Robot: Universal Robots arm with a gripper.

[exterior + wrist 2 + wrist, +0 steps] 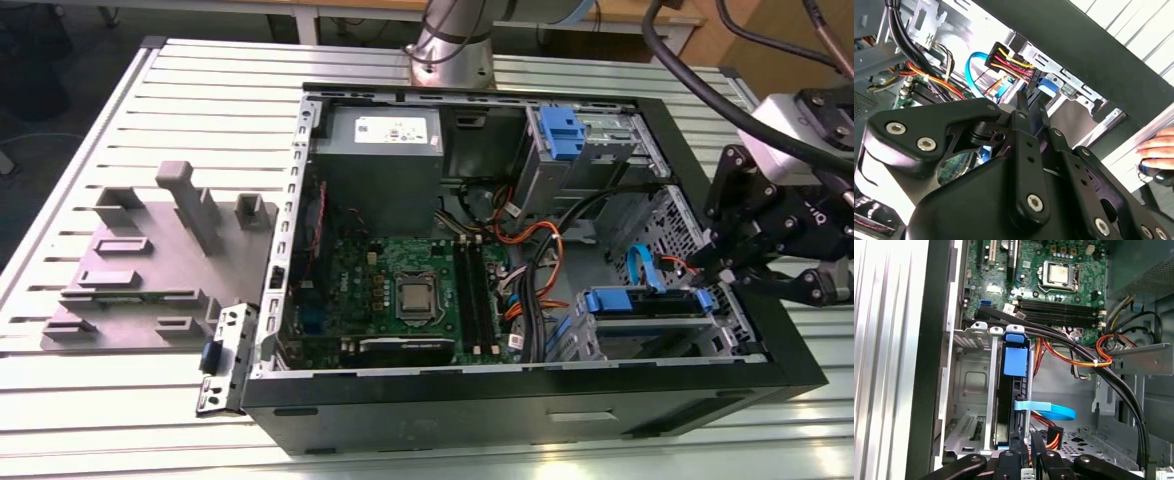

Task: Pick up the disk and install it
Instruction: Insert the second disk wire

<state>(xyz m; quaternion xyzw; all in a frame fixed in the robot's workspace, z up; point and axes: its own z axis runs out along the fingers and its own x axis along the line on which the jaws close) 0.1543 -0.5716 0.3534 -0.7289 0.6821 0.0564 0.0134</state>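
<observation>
Black robot gripper [705,285] hovering at the open black computer case's [534,400] drive cage | fingers nearly together, clamping nothing | blue-railed silver disk [1015,390] sitting upright in the cage.

Matt black end effector [1029,107] — bare grey sheet-metal drive cage [971,390], glossy blue plastic latch [1015,360]

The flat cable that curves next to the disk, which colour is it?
Light blue. The flat cable shows best in the first wrist view, beside the disk.
</observation>
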